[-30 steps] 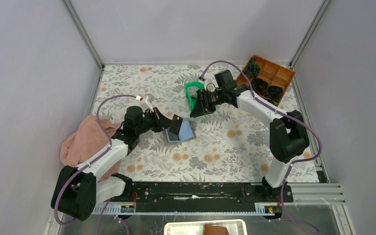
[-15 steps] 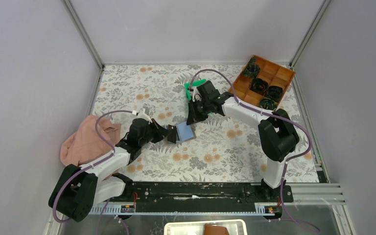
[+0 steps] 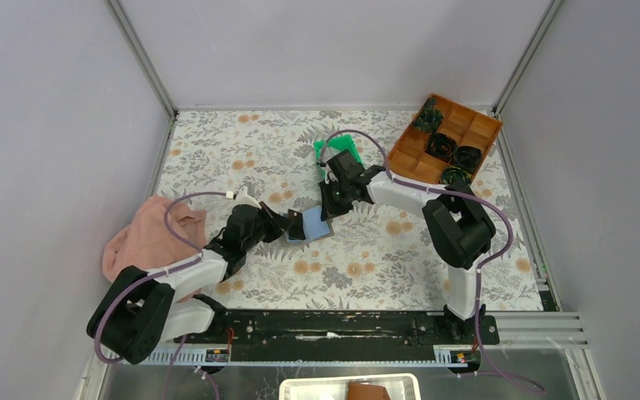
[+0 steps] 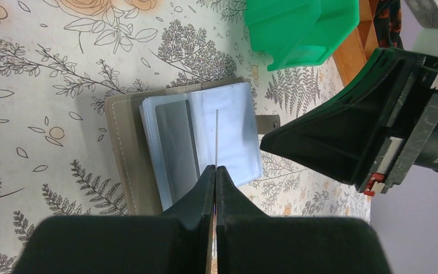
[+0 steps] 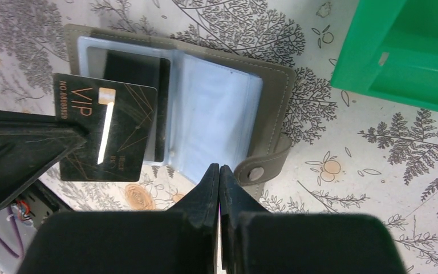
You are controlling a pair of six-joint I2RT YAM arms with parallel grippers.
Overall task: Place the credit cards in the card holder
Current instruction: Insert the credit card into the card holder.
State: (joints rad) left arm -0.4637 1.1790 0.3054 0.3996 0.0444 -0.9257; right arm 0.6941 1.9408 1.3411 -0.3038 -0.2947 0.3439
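The card holder (image 3: 317, 225) lies open on the flowered table, grey cover (image 4: 122, 148) outside, blue sleeves inside. One dark credit card (image 4: 174, 140) sits in its left sleeve. My left gripper (image 4: 215, 167) is shut on a black credit card marked VIP (image 5: 105, 134). In the left wrist view this card shows edge-on over the sleeves. My right gripper (image 5: 219, 166) is shut, its tips at the near edge of the right-hand sleeve (image 5: 217, 120), beside the snap strap (image 5: 256, 171). Whether it pinches the sleeve does not show.
A green plastic bin (image 3: 337, 150) stands just behind the holder, close to the right arm. A brown compartment tray (image 3: 446, 137) with dark parts sits at the back right. A pink cloth (image 3: 154, 242) lies at the left beside the left arm.
The right arm came almost straight down to the holder's right side and its jaws closed. The left arm shifted a little nearer and lower with the card.
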